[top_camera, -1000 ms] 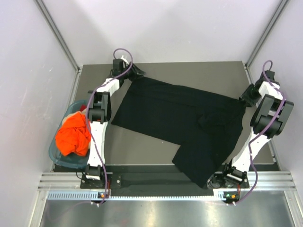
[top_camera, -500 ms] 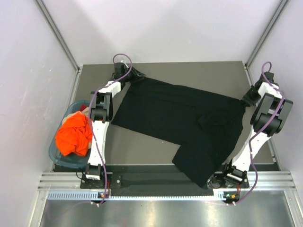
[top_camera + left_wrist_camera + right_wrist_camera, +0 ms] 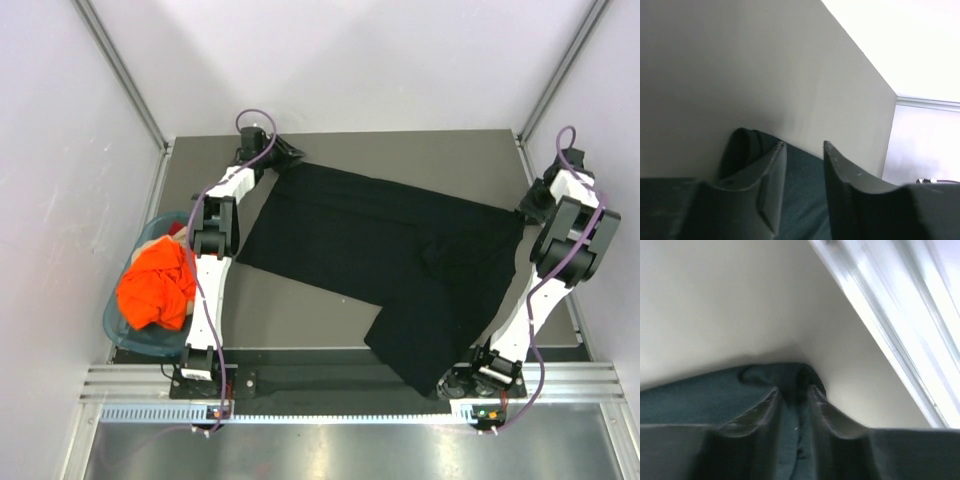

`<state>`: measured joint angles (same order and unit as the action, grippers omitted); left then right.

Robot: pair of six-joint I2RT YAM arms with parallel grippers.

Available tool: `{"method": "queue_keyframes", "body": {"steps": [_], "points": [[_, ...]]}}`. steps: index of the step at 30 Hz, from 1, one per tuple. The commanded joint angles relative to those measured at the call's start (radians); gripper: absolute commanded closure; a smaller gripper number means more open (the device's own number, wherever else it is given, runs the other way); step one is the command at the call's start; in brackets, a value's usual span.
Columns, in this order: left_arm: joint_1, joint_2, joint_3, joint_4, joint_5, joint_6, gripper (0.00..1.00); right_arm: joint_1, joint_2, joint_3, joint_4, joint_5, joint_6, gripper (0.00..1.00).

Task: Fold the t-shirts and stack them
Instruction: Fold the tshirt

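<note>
Right gripper [image 3: 792, 389] narrower than before, pinching black shirt [image 3: 380, 240] at right corner, seen by wrist and top views; left gripper [image 3: 803, 145] parted over far-left corner. Shirt flat on table [image 3: 300, 320], long axis far-left to near-right.

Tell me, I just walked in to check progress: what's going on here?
A black t-shirt lies spread on the table, not yet folded. The left gripper sits open over its far left corner; the right gripper pinches its right corner. An orange t-shirt waits crumpled in the basket.
</note>
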<state>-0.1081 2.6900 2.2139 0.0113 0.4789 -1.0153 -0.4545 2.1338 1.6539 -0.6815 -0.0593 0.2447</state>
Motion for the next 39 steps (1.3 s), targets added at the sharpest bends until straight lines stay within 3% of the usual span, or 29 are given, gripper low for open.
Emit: {"method": "queue_keyframes", "body": {"steps": [1,3,7,12,19,24,28,33,39], "points": [[0.016,-0.027,0.072,-0.074,-0.014,0.034,0.57,-0.001,-0.028,0.11,-0.05,0.085,-0.009,0.63],[0.015,-0.08,0.069,-0.089,-0.01,0.05,0.5,0.01,-0.072,0.13,-0.116,0.127,0.014,0.5],[0.007,-0.177,0.05,-0.169,-0.02,0.119,0.46,0.039,-0.179,0.106,-0.205,0.139,0.048,0.41],[-0.004,-0.334,-0.092,-0.266,-0.066,0.227,0.48,0.115,-0.395,-0.101,-0.222,0.093,0.062,0.4],[-0.053,-0.53,-0.379,-0.272,-0.048,0.308,0.52,0.308,-0.597,-0.351,-0.251,0.021,0.033,0.45],[-0.114,-0.659,-0.513,-0.221,-0.057,0.308,0.53,0.347,-0.689,-0.515,-0.242,-0.062,0.004,0.5],[-0.123,-0.645,-0.472,-0.273,-0.071,0.342,0.54,0.404,-0.684,-0.609,-0.202,-0.099,0.016,0.45],[-0.122,-0.637,-0.471,-0.35,-0.088,0.383,0.54,0.511,-0.637,-0.6,-0.178,-0.086,-0.011,0.35],[-0.134,-0.631,-0.505,-0.379,-0.057,0.386,0.56,0.606,-0.569,-0.549,-0.178,0.013,-0.044,0.36]]}}
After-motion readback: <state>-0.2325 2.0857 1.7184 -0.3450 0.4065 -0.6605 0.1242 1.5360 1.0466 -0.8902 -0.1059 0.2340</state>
